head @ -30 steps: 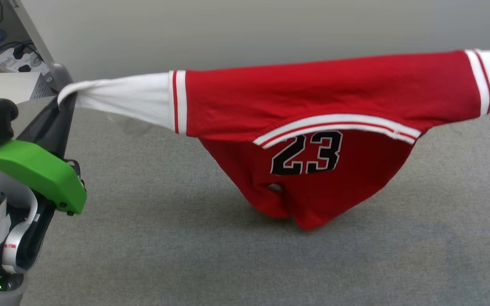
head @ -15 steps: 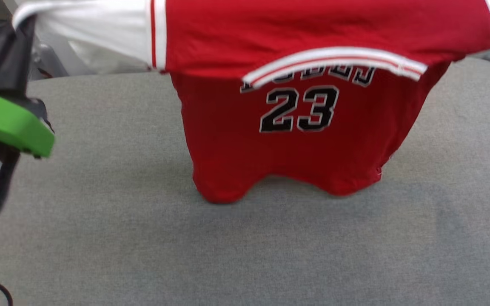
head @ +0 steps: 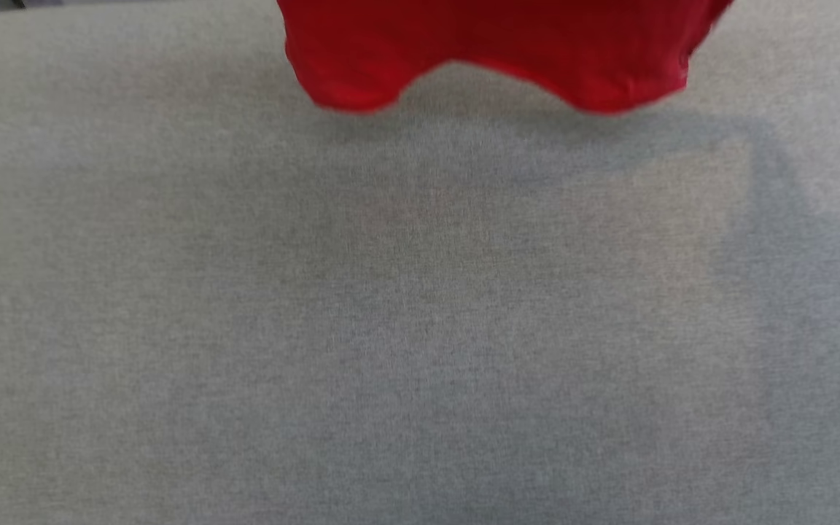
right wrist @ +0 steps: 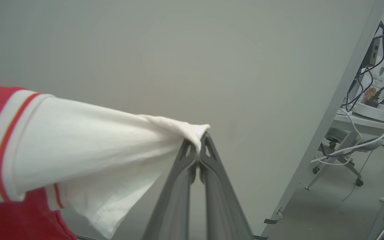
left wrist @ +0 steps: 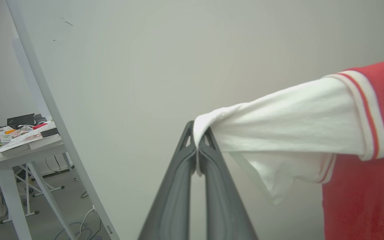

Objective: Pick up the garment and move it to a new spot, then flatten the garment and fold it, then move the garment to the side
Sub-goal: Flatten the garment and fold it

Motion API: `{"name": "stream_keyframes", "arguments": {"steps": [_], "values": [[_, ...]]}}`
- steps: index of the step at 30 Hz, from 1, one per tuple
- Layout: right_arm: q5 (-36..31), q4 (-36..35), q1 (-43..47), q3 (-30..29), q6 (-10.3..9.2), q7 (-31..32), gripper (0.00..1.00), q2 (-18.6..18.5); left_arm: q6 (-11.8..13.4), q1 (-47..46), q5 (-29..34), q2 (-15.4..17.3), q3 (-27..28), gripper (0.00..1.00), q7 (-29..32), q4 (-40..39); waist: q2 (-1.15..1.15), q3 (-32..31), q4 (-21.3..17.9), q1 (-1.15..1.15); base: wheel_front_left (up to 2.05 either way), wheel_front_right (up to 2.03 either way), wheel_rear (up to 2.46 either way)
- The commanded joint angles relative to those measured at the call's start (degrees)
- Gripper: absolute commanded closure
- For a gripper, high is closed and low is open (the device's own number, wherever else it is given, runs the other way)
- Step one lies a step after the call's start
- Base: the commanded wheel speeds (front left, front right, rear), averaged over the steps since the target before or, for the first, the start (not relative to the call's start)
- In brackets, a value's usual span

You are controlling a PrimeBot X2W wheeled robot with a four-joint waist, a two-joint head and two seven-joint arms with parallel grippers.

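Left gripper (left wrist: 197, 141) clamped on one white sleeve tip, right gripper (right wrist: 198, 145) clamped on the other; garment (head: 493, 44) hangs stretched between them, red hem low over the grey tabletop (head: 420, 328). Judgement: lower both evenly, keep sleeves taut, let hem land first so it lays flat

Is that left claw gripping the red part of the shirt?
No, the left fingers pinch the tip of the garment's white sleeve.
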Motion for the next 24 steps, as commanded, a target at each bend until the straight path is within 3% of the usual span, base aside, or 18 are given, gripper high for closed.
{"name": "stream_keyframes", "arguments": {"steps": [1, 14, 19, 24], "values": [[-1.1, 1.5, -2.7, 0.3, -0.11, -0.9, 1.0, 0.4, 0.0, -3.4, 0.5, -0.1, 0.1, 1.0, -0.6, 2.0, 0.0, 8.7, 0.0, 0.0, 0.0, 0.0, 0.0], [-10.6, 17.8, -24.3, 0.9, -0.11, -16.3, 1.0, 6.8, -1.2, -28.9, 4.6, -6.5, -4.7, 1.0, -10.8, 23.4, 0.0, 20.7, 1.4, 0.0, 0.0, 0.0, 0.0], [-12.3, 23.2, -26.6, 0.2, -0.11, -21.0, 1.0, 8.3, -1.4, -32.2, 5.4, -8.1, -5.8, 1.0, -15.8, 29.4, 0.0, 22.2, 2.3, 0.0, 0.0, 0.0, 0.0], [-11.8, 27.9, -24.5, 1.6, -0.11, -23.9, 1.0, 9.4, -2.0, -29.4, 4.4, -9.3, -7.3, 1.0, -20.1, 34.5, 0.0, 21.9, 3.2, 0.0, 0.0, 0.0, 0.0]]}}
